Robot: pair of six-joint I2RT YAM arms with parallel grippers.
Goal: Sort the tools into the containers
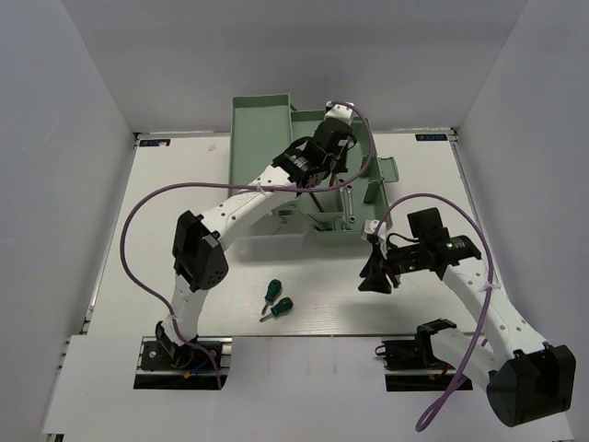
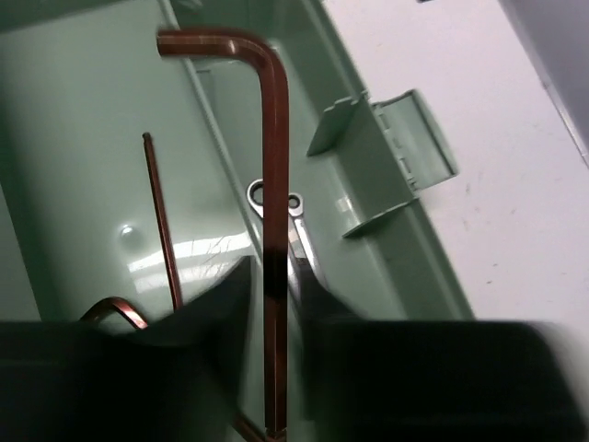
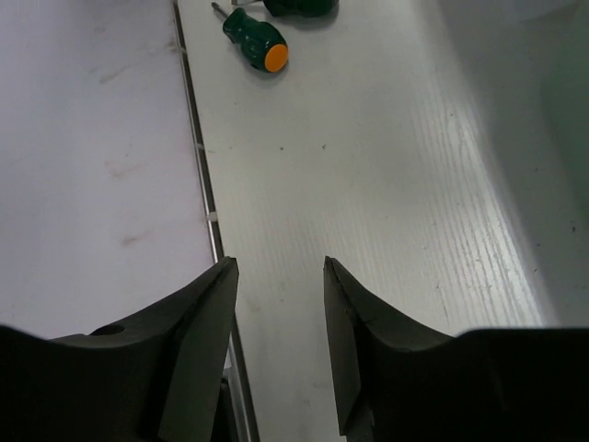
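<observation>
One hex key (image 2: 274,230) is clamped in the left tool (image 2: 274,276) above the open toolbox (image 1: 262,120), probably for release beside the thinner hex keys (image 2: 158,212) lying in its tray (image 2: 74,138). Two screwdrivers (image 1: 273,291) lie on the white tabletop (image 1: 166,212) near the right tool (image 3: 281,276), its jaws apart and empty; plain grey walls (image 1: 55,92) enclose the cell

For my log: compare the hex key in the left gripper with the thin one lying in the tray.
The held hex key is thicker; the lying key is thinner. The held one is clamped in the left gripper over the tray; the other rests on its floor. Both are dark brown.
</observation>
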